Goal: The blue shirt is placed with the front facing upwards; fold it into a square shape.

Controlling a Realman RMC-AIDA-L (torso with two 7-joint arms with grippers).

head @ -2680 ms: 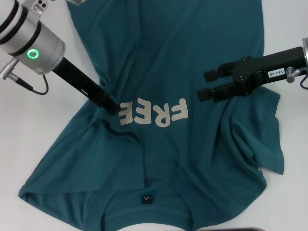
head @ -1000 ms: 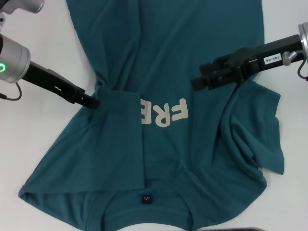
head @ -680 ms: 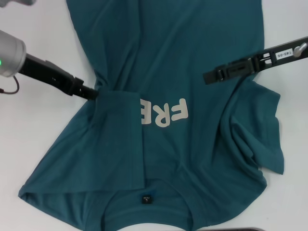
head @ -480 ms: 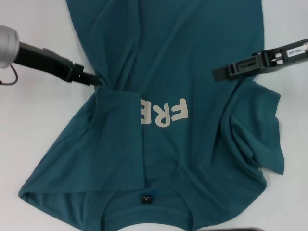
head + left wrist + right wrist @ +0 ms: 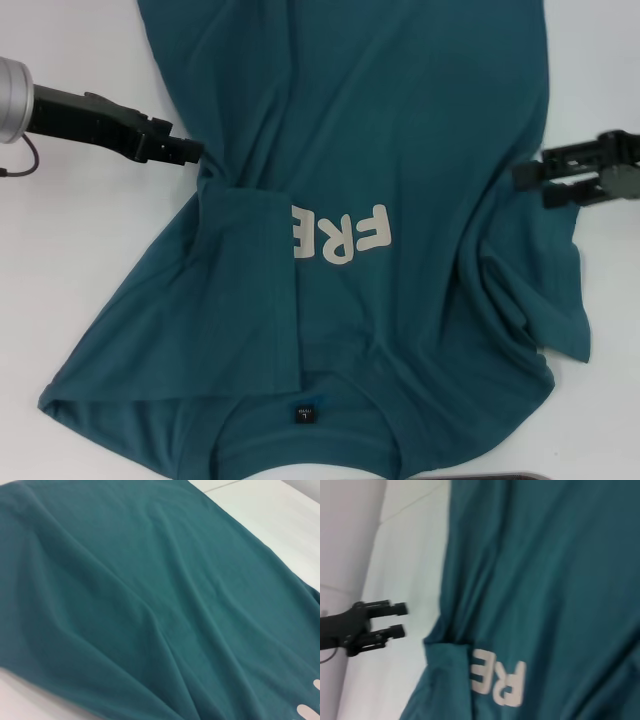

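While the blue shirt (image 5: pixel 400 200) lies spread front-up on the white table (image 5: pixel 70 270), its left side folded over the lettering, the left gripper (image 5: pixel 190 152) sits at 9 o'clock, fingers apart, empty. Right gripper (image 5: pixel 530 185) at 3 o'clock, also spread.

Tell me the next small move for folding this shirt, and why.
Probably bring the right tool down onto the crumpled right sleeve and fold it inward. The left flap of the shirt already lies folded over part of the white letters, while the right side is still bunched. Both tools sit open at the shirt's edges, the left tool holding nothing.
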